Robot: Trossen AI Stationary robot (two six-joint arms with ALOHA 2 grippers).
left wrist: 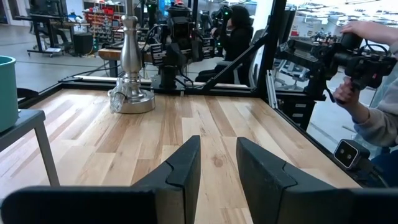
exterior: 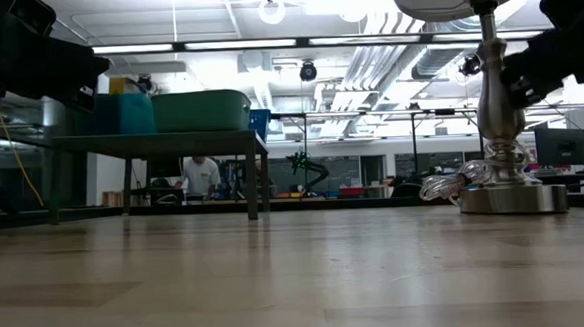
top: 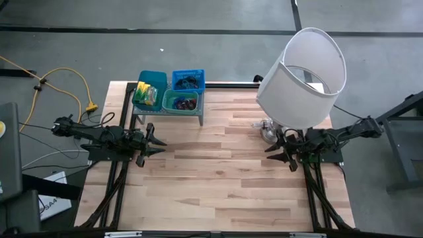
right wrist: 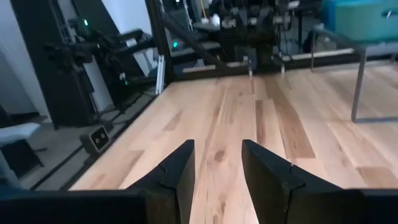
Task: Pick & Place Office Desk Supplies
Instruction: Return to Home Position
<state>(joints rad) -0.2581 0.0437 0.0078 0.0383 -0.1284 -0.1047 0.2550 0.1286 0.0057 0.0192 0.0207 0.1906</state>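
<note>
Both sets of fingers stood spread: left gripper at bench left edge, right gripper at right; supplies lay in bins.

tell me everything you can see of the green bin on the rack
The green bin is a small open-topped tub, plastic by its look, standing upright on the grey rack at the corner nearest the table's middle. Small red and dark items lie inside. A teal bin stands close beside it, a blue basket behind it.

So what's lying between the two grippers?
Nothing: the high view shows only bare table between the left gripper and the right gripper.
</note>
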